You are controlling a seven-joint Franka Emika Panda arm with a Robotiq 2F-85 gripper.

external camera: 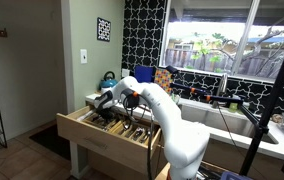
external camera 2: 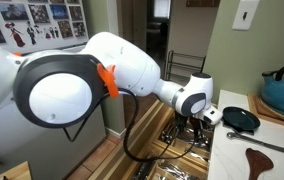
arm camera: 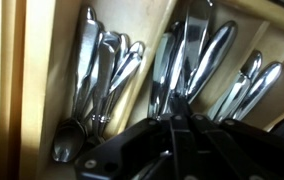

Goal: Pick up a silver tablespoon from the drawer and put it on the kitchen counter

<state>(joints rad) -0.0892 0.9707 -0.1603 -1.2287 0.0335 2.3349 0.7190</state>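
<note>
- The gripper hangs low over the drawer. Its dark fingers fill the wrist view's 6 o'clock edge, and they are closed.
- Risk: the spoons lie nested in one compartment, so a pinch may lift two or slip off a polished handle.
- The fingers sit toward 3 o'clock of that stack, so a descent here would likely catch the neighbouring cutlery.
- In the wrist view, the spoons' long axis runs from 7 to 1 o'clock, with the bowls at 7.
- The kitchen counter lies toward 3 o'clock.
</note>
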